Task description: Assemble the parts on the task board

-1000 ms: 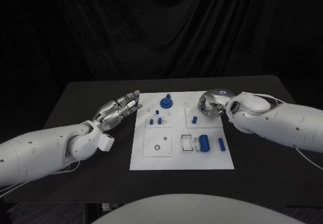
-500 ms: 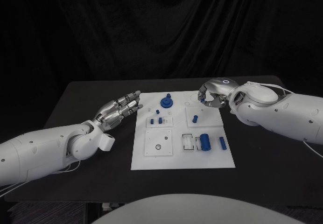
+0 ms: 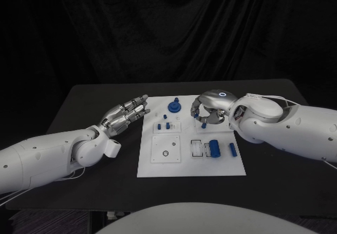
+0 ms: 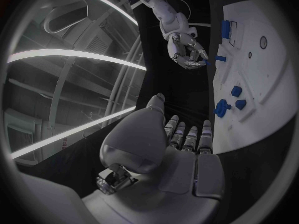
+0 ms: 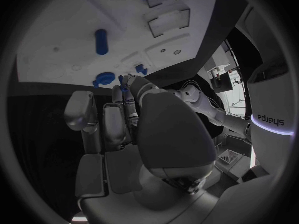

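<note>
The right silver robot hand [image 3: 208, 111] hangs over the far right part of the flat white rectangular task board [image 3: 158, 169], its fingers curled in around a small blue part [image 5: 126, 90] pinched at their tips. The left silver robot hand [image 3: 125, 113] lies just off the board's left edge near its far corner, fingers stretched out and slightly apart, holding nothing. On the board, a blue knob-shaped part [image 3: 173, 106] stands near the far edge, small blue pegs [image 3: 163, 126] sit in the middle, and blue cylinders [image 3: 213, 148] lie toward the near right corner. The board rests in the middle of the matte black counter [image 3: 91, 97], with a black curtain [image 3: 168, 39] hanging behind it.
</note>
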### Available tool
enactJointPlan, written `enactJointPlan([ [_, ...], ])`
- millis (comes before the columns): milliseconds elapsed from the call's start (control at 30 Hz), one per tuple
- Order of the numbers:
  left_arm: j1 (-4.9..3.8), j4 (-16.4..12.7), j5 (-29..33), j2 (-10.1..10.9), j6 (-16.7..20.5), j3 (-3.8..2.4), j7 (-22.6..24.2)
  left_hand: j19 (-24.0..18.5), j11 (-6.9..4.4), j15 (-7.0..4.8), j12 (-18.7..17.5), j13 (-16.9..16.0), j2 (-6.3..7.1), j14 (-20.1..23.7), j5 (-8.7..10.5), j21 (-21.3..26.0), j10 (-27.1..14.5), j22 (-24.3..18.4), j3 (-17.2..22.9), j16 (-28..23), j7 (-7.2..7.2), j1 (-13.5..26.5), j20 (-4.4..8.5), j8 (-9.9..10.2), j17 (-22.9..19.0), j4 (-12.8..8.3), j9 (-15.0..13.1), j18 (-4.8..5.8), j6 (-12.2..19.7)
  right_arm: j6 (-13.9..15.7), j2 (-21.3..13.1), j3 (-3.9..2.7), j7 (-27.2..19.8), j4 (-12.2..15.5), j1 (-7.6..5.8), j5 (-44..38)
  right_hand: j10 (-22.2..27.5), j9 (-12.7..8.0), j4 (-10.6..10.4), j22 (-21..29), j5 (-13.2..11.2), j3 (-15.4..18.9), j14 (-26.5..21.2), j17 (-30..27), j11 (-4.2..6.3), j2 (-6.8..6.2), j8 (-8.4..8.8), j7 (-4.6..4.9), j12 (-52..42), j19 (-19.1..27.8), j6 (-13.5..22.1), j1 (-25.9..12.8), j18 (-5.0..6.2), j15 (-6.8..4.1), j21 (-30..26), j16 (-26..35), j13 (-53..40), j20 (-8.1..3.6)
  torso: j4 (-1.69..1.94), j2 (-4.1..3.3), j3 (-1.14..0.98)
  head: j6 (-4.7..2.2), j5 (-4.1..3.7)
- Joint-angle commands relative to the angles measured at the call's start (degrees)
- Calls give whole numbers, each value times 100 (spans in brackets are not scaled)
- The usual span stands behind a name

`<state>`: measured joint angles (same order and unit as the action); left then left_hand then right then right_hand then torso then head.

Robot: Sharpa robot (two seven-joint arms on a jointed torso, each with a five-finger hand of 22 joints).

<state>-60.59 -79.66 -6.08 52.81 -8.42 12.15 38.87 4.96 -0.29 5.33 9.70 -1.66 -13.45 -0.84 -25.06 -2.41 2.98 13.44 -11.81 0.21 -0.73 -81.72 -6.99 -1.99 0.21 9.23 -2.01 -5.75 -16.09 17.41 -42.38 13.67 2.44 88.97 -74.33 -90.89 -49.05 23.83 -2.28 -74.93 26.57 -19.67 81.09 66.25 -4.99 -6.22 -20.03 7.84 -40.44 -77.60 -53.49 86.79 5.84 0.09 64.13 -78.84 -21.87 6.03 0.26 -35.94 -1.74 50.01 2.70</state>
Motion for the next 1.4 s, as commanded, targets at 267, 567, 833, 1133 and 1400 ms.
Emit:
enactJointPlan([
  [267,12,-8,42,-30,-59,-6,557,-14,28,14,-21,7,-29,21,-16,-9,-16,-13,12,2,-21,-32,-32,0,2,-47,-1,-10,27,-380,327,10,225,200,334,-28,-90,-5,52,-754,-60,-60,15,17,68,25,111,46,94,-6,182,23,-13,-17,-48,-11,29,-22,13,3,2,-1,109],
  [567,16,1,42,-51,-56,-6,553,-16,30,4,-20,7,-34,24,-17,-8,-17,-17,18,1,-18,-28,-26,1,1,-49,0,-14,34,-455,637,11,211,109,423,-204,-85,-5,56,-759,-101,-61,21,29,58,14,121,56,111,-15,197,22,-18,-8,-30,-18,36,-15,-5,5,9,-1,208],
  [833,17,-9,42,-63,-52,-6,544,-13,30,1,-13,6,-35,22,-18,-10,-15,-10,20,1,-18,-26,-25,0,1,-50,-1,-15,25,-435,842,11,162,-55,486,-243,-88,-3,54,-760,-116,-62,22,30,57,16,120,56,113,-18,193,20,-19,-6,-24,-18,37,-13,3,4,8,-1,229],
  [1133,23,17,42,-89,-77,-6,528,-14,32,-7,-17,6,-45,22,-21,-9,-16,-15,30,1,-18,-24,-20,1,1,-52,0,-20,34,-498,917,10,203,-168,544,-394,-97,0,59,-764,-136,-66,27,41,58,18,119,55,113,-24,189,27,-22,-4,-12,-24,38,-10,-5,4,5,-1,275],
  [1400,47,33,42,-102,-93,-6,518,-14,32,-9,-20,7,-51,21,-23,-9,-18,-16,37,1,-18,-25,-19,2,2,-55,1,-21,39,-589,943,10,247,-211,591,-478,-96,1,66,-760,-159,-67,19,21,55,9,122,57,122,-17,192,31,-18,-3,-25,-14,43,-8,-8,11,0,-1,281],
])
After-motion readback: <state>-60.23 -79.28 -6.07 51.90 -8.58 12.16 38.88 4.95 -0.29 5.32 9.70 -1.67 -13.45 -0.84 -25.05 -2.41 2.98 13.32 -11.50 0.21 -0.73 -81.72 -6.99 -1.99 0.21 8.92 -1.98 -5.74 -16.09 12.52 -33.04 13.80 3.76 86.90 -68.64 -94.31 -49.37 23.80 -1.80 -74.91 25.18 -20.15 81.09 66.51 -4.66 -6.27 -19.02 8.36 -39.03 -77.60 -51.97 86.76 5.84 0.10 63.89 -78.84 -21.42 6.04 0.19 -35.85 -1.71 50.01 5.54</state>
